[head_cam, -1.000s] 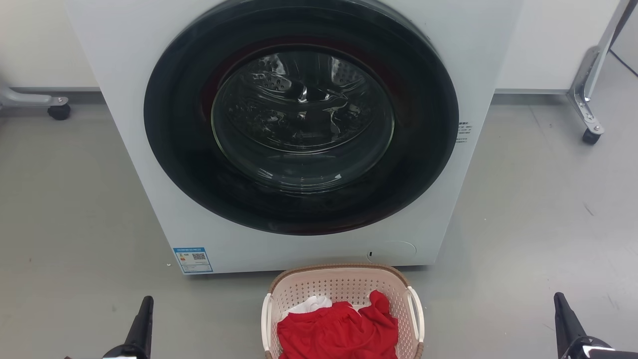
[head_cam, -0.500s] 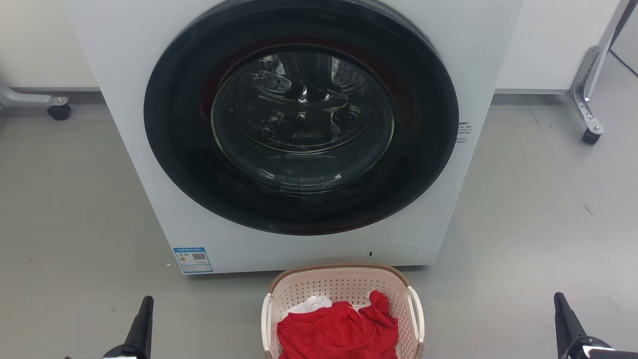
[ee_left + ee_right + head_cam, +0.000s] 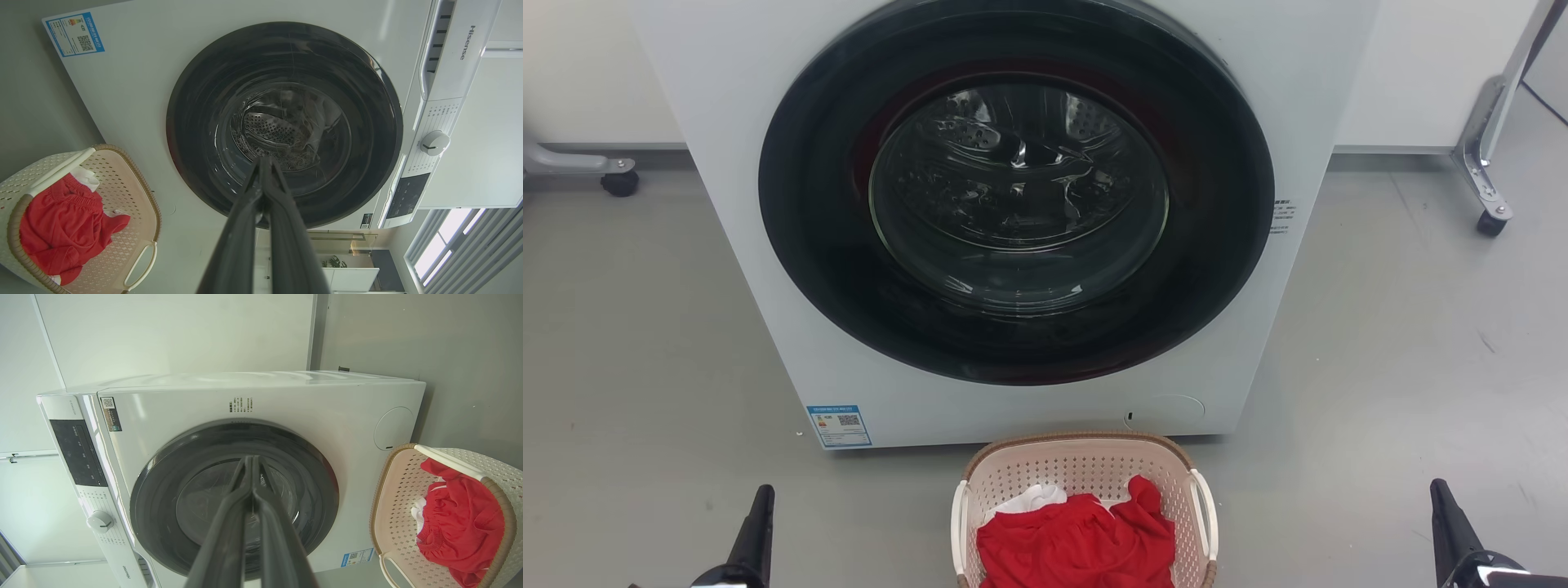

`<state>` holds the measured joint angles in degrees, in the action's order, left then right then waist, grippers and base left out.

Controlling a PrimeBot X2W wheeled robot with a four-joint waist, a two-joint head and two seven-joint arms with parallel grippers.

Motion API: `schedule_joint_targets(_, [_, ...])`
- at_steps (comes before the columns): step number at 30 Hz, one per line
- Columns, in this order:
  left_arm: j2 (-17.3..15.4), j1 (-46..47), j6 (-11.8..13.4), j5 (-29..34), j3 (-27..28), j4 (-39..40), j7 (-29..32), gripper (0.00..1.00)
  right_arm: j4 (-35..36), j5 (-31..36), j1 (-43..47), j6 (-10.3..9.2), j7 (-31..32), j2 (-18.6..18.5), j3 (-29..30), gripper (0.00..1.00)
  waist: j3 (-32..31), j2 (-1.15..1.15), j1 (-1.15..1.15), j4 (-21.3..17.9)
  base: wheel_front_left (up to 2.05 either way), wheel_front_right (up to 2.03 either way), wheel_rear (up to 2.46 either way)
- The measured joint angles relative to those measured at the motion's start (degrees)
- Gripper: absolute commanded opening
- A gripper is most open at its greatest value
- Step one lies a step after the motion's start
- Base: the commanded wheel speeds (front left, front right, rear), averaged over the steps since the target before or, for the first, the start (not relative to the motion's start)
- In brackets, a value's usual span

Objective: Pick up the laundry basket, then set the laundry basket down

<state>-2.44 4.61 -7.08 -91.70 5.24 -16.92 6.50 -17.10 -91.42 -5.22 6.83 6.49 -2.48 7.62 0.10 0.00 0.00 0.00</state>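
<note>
My left gripper [image 3: 761,493] and my right gripper [image 3: 1437,488] hang low over the grey floor [image 3: 629,343], well apart from each other, both pointing toward a white front-loading washer [image 3: 1307,122]. Seen from my left wrist, that gripper's two long dark fingers [image 3: 245,228] lie pressed together with nothing between them. My right gripper's fingers [image 3: 229,531] likewise meet tip to tip on nothing. The laundry basket [image 3: 1086,467] stands on the floor between my two grippers, roughly midway, well apart from each and touched by neither. It is an oval, pale pink-beige basket with perforated walls and a brown braided-look rim. Its white left handle [image 3: 960,523] faces my left gripper and its white right handle [image 3: 1205,506] faces my right gripper. Its far end sits just in front of the washer's base. Inside it lies a crumpled red garment [image 3: 1078,543], with a bit of white cloth [image 3: 1031,496] showing on the side nearer my left gripper. Ahead of both grippers the washer's round dark door [image 3: 809,245] is closed, and the metal drum shows through its glass [image 3: 1017,196]
</note>
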Motion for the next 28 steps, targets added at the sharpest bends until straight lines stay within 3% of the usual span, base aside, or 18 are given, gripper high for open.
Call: schedule_joint_targets(28, [0.0,0.0,0.0,0.0,0.0,0.01,0.0,0.0,0.01,0.0,0.0,0.0,0.0,0.0,0.0,0.0,0.01,0.0,0.0,0.0,0.0,0.0,0.0])
